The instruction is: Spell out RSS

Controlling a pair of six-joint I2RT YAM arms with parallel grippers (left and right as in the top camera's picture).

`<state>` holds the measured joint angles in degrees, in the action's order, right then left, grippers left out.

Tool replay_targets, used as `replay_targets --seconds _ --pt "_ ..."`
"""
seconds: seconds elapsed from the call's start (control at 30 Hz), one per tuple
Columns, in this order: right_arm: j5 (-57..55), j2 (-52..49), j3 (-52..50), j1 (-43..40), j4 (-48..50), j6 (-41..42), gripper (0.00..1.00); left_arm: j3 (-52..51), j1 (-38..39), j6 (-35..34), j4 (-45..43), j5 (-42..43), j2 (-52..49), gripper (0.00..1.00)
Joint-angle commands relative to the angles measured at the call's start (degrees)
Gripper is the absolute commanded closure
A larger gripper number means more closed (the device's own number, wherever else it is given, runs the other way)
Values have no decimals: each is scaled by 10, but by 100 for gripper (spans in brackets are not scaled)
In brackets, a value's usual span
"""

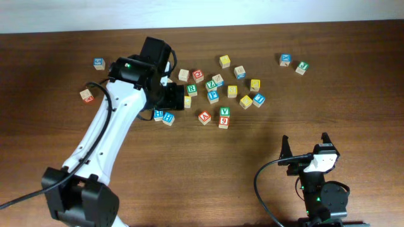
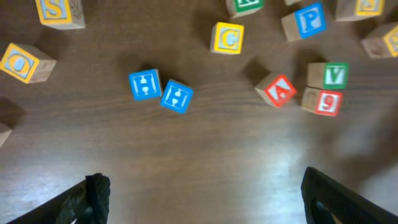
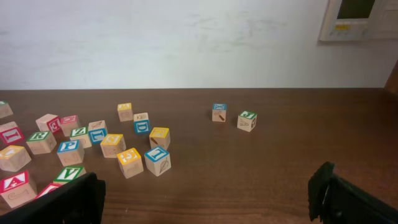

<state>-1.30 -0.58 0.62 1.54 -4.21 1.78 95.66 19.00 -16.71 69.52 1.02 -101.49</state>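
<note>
The green-and-white R cube (image 1: 191, 89) lies in the cluster at the table's middle back, and also shows at the left of the right wrist view (image 3: 41, 140). A yellow S cube (image 2: 56, 11) lies at the top left of the left wrist view; the arm hides it from overhead. Other yellow cubes (image 1: 246, 101) lie in the cluster, and I cannot read their letters. My left gripper (image 1: 177, 98) is open and empty, above bare wood (image 2: 205, 199) below two blue cubes. My right gripper (image 1: 305, 146) is open and empty at the front right (image 3: 205, 205).
Two blue cubes (image 2: 144, 84) (image 2: 176, 96), a red A cube (image 2: 280, 90), a green V cube (image 2: 336, 74) and a red 9 cube (image 2: 323, 101) lie near the left gripper. Stray cubes lie at the back right (image 1: 286, 59) and far left (image 1: 86, 95).
</note>
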Motion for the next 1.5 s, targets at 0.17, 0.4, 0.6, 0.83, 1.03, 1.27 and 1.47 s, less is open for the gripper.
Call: replay_targets --seconds 0.17,0.4,0.6,0.83,1.03,1.27,1.47 --pt "-7 3 -3 2 -3 6 2 -89 0 -8 -114 18 1 11" --pt "-7 3 -3 2 -3 6 2 -73 0 -8 -184 60 1 7" --pt "-7 3 -3 2 -3 6 2 40 0 -47 -104 67 -27 6" --pt "-7 3 -3 2 -3 6 2 83 2 -153 -122 -25 -130 3" --pt "-7 3 -3 2 -3 6 2 83 42 -217 -202 -117 -191 7" --pt "-7 3 -3 2 -3 6 2 83 68 -214 -251 -176 -263 24" --pt "-7 3 -3 2 -3 6 2 83 38 -86 -283 -59 -286 21"
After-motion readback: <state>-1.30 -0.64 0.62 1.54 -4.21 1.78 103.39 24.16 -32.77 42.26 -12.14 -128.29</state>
